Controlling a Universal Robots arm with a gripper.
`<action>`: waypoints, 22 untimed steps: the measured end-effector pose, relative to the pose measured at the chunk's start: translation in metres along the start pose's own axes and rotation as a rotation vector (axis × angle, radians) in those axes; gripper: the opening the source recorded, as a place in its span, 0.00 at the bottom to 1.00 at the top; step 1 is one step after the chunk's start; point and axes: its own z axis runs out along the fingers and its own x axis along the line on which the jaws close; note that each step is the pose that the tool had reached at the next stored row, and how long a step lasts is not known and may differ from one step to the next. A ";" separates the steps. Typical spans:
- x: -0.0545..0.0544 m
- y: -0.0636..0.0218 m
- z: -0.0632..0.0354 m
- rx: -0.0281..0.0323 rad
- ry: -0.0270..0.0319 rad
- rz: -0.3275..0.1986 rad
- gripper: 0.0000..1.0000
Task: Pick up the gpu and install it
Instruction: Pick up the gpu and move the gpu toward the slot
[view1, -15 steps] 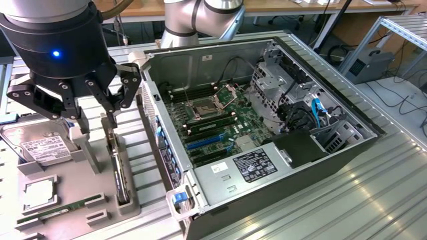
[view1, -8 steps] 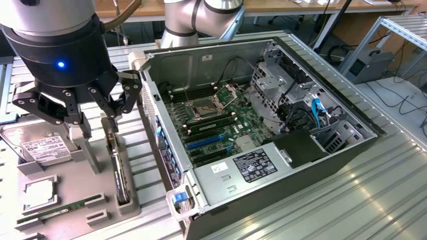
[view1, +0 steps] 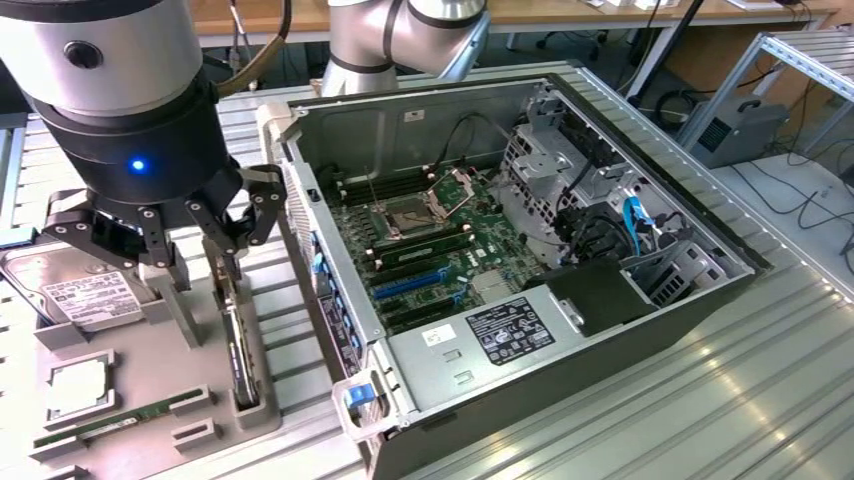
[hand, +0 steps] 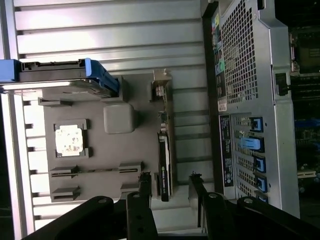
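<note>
The open computer case (view1: 387, 135) takes up the centre and right of the exterior view, lying on its side with the motherboard exposed. A grey holder tray (view1: 147, 340) sits at the lower left of that frame, just beside the case. The gripper (view1: 200, 265) hangs over the tray at the left of the frame, fingers spread apart and holding nothing. The gpu (view1: 238, 350) stands on edge in a slot along the tray side nearest the case, directly beneath the gripper. In the wrist view the gpu (hand: 164, 165) lines up between the two fingertips (hand: 145, 186), with a gap visible on each side.
</note>
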 end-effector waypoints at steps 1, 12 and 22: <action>0.000 0.0000 0.0003 0.0003 0.0003 0.000 0.44; 0.001 -0.0018 0.0408 0.0000 0.0000 0.000 0.44; 0.002 -0.0030 0.0679 0.0000 0.0001 0.000 0.44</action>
